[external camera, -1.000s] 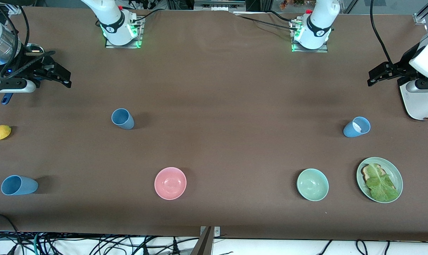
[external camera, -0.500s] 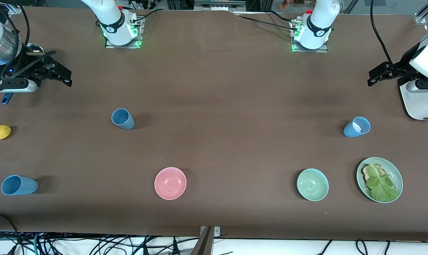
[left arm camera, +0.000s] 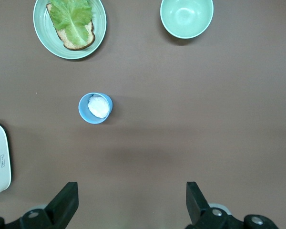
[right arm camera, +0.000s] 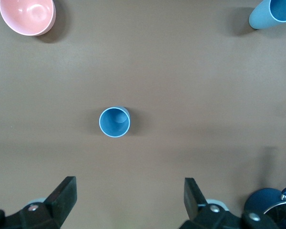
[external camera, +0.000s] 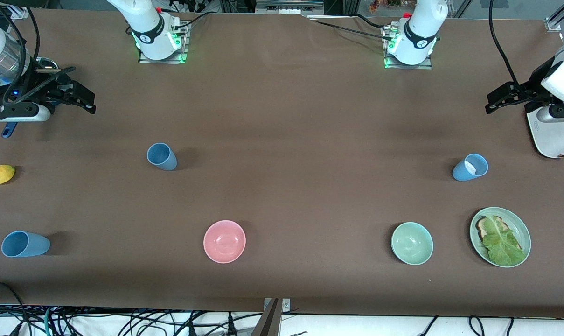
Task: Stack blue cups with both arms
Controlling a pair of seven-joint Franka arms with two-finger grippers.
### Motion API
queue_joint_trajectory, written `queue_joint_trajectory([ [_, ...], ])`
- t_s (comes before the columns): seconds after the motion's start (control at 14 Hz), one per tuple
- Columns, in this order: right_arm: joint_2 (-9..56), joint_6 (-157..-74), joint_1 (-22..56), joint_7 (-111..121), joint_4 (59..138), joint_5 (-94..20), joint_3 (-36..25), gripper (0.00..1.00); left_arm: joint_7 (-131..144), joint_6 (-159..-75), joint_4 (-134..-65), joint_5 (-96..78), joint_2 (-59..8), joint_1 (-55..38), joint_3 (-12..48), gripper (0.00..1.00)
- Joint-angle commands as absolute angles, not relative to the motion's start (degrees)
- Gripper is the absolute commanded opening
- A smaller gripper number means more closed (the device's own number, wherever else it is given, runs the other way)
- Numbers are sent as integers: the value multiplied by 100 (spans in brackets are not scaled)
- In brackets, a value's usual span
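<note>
With both the left hand (left arm camera: 128, 205) and right hand (right arm camera: 128, 202) spread and empty, well above blue cups (left arm camera: 95, 108) (right arm camera: 115, 121) standing on the desk (external camera: 282, 140), an off-centre descent could topple one.

white toaster (external camera: 554, 133) cut by frame edge, dark-blue saucepan (right arm camera: 271, 207) mostly hidden under right pincer (right arm camera: 128, 198)

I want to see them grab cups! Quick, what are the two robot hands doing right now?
Left hand: open, holding nothing, up over the table near the white toaster.
Right hand: open, holding nothing, up over its end of the table.
</note>
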State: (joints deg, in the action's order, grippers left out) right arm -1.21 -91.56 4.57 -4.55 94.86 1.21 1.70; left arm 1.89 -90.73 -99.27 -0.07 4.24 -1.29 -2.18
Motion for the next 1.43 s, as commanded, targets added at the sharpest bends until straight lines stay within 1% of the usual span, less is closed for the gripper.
queue_joint_trajectory([
  [0.0,-35,-9035,448,-510,9325,193,176,100,158,-9000,-9617,123,204,-71,-220,100],
  [0.07,-26,-9044,457,-510,9334,202,184,100,115,-8983,-9493,132,63,43,-220,100],
  [0.29,18,-9053,457,-501,9343,193,185,100,-368,-9009,-9466,149,-315,552,-220,100],
  [0.43,18,-9035,457,-501,9352,202,185,100,-552,-9288,-9475,184,-491,912,-211,100],
  [0.64,26,-9053,457,-492,9352,202,185,100,-1431,-9807,-9606,387,-1062,1202,-211,100],
  [0.71,26,-9053,457,-492,9352,202,185,100,-1459,-9930,-9676,369,-1159,1256,-211,100],
  [0.79,26,-9061,457,-492,9352,202,185,100,-1468,-10106,-9833,378,-1204,1274,-211,100],
  [0.93,26,-9062,457,-492,9352,202,185,100,-1485,-10632,-10359,378,-1178,1309,-211,100],
  [1.21,26,-9062,457,-492,9352,202,185,100,-1941,-12204,-11283,439,-1239,1546,-211,100],
  [1.36,35,-9070,457,-492,9352,202,185,100,-1951,-12820,-11565,422,-1510,1556,-211,100],
])
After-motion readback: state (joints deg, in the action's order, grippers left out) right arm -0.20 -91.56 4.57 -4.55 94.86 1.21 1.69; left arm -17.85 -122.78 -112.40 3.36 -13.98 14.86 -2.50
